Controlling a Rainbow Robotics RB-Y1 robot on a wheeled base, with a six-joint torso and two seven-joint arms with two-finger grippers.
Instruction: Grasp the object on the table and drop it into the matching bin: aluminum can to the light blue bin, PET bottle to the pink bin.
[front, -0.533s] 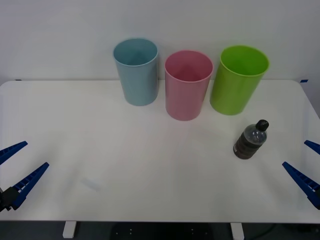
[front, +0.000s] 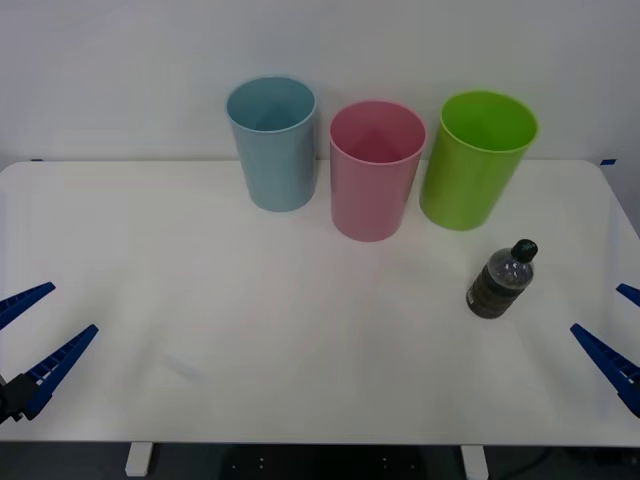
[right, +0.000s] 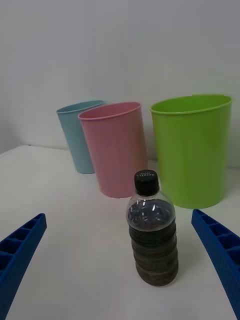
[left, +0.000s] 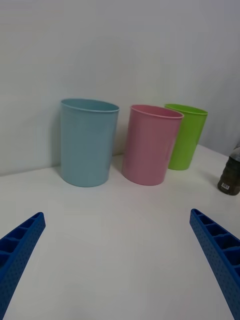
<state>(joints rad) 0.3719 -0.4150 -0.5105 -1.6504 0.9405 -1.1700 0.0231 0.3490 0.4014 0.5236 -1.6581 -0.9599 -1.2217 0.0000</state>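
The PET bottle (front: 500, 282), small and clear with dark brown contents and a black cap, stands upright on the white table (front: 300, 340) at the right, in front of the lime green bin. The pink bin (front: 375, 175) stands at the back centre, with the light blue bin (front: 273, 145) to its left. My right gripper (front: 597, 308) is open at the table's right edge, a short way from the bottle. In the right wrist view the bottle (right: 152, 235) stands ahead, between the open fingers (right: 220, 255). My left gripper (front: 72, 308) waits open at the near left edge.
A lime green bin (front: 475, 165) stands right of the pink one, just behind the bottle. The three bins form a close row along the back, against a white wall. The left wrist view shows the same row (left: 150, 145) and the bottle (left: 231, 175) far off.
My right gripper has shifted slightly outward to the right in the front view. The bottle, the bins and the left gripper have not moved.
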